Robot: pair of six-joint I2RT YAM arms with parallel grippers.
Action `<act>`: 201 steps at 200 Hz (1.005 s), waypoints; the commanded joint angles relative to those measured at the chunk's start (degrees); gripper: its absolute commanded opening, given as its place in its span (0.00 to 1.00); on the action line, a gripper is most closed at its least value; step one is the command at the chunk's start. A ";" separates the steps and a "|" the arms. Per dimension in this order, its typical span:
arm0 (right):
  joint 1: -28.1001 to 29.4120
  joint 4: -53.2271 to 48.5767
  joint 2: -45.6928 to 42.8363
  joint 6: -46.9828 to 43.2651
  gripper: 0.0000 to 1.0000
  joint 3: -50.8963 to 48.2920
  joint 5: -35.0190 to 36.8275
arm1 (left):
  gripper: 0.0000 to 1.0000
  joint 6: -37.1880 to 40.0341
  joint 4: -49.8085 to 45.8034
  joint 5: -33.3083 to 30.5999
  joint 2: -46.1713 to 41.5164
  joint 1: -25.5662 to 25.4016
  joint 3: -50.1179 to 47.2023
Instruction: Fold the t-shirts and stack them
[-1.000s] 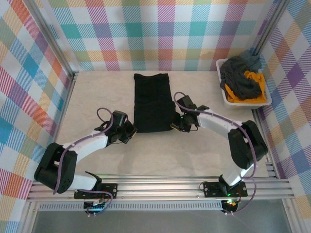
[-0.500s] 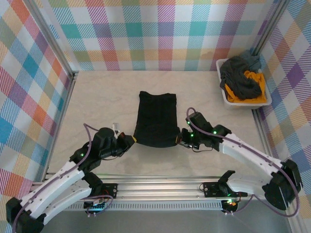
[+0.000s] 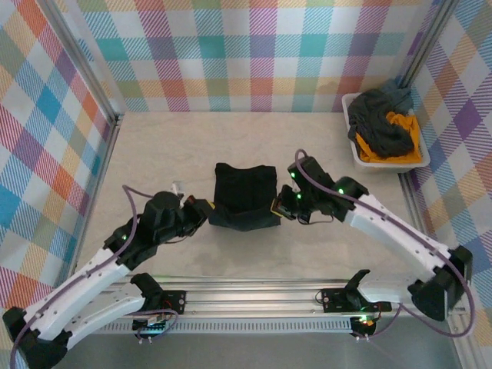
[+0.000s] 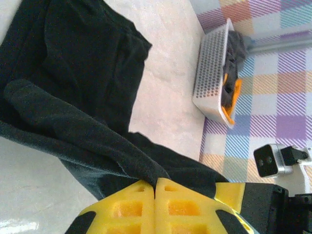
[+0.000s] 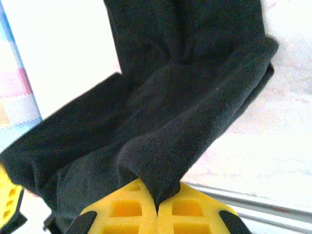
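Centrally on the pale table [image 3: 146,161] lies the soft black fabric t-shirt [image 3: 244,192], its near edge raised. The left gripper [image 3: 203,213] is clamped on its near-left corner and the right gripper [image 3: 281,208] on its near-right. Dark grey and orange shirts [image 3: 384,131] sit in the white plastic tub [image 3: 347,104], far right.

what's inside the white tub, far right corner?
A dark grey t-shirt bunched over an orange-yellow t-shirt. Anything beneath them is covered, as is the floor of the tub.
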 commanded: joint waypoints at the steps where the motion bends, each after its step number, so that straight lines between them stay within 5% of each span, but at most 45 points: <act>1: -4.98 0.91 5.04 -0.15 0.00 3.89 -2.35 | 0.00 0.12 -1.15 -3.83 5.98 3.63 5.84; 29: -13.15 6.70 16.73 -0.50 0.00 8.53 -8.72 | 0.00 1.05 2.21 1.36 20.49 13.25 10.87; 50: -17.93 8.62 29.75 -3.37 0.00 19.99 -10.96 | 0.00 5.02 5.26 5.16 35.94 19.80 19.57; 55: -18.88 8.38 33.37 -4.21 0.06 23.81 -11.33 | 0.00 6.06 6.36 6.10 39.60 20.87 22.01; 75: -20.32 4.10 44.41 -10.64 0.38 37.96 -9.66 | 0.48 10.27 5.61 10.85 51.67 23.79 32.58; 87: -20.40 1.07 46.46 -13.22 0.48 42.03 -7.98 | 0.61 12.23 3.00 9.97 52.64 23.64 35.76; 106: -20.35 2.82 41.15 -15.43 0.57 36.27 -6.12 | 0.65 11.47 2.28 9.30 47.06 22.75 31.47; 130: -19.93 9.17 28.52 -15.02 0.58 19.45 -6.13 | 0.61 2.06 4.85 7.66 35.15 17.02 17.26; 150: -17.93 15.26 17.92 -13.40 0.57 5.10 -5.83 | 0.58 -13.31 13.70 -0.21 28.72 3.88 5.00; 158: -16.81 18.45 13.81 -12.88 0.57 -0.20 -6.07 | 0.64 -21.03 17.90 -5.80 27.63 -1.79 0.79; 177: -15.01 27.69 4.77 -11.26 0.60 -11.69 -8.93 | 0.75 -35.13 24.90 -18.30 30.03 -11.42 -3.67; 201: -14.34 31.67 -3.60 -9.80 0.63 -18.63 -11.52 | 0.77 -40.93 34.68 -22.19 39.23 -13.59 -3.06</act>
